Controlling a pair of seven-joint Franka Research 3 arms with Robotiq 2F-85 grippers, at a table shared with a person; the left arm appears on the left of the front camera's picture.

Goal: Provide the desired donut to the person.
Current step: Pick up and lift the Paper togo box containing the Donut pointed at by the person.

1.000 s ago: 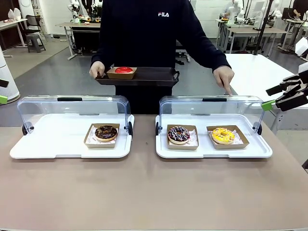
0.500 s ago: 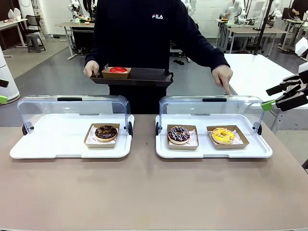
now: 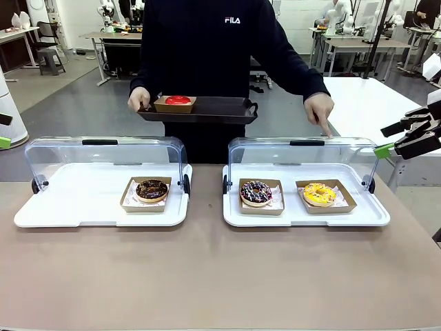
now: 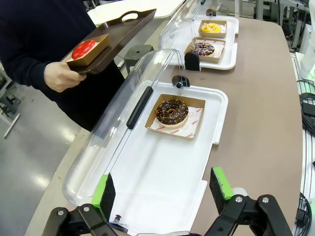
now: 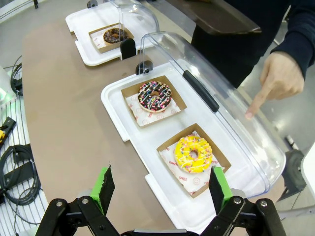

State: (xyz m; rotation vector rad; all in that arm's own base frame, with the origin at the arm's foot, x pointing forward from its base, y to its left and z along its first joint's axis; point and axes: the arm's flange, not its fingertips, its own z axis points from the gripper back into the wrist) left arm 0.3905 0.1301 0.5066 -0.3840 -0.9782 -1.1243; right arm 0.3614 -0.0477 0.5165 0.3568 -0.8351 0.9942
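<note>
Right pincer [image 5: 161, 189] spread, person's hand [image 5: 278, 81] pointing

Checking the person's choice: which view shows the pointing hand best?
Right wrist view: the pointing hand is large, finger angled at the lid by the yellow donut. Front view shows it smaller, behind the lid. Left wrist view gives the tray-holding hand.
</note>
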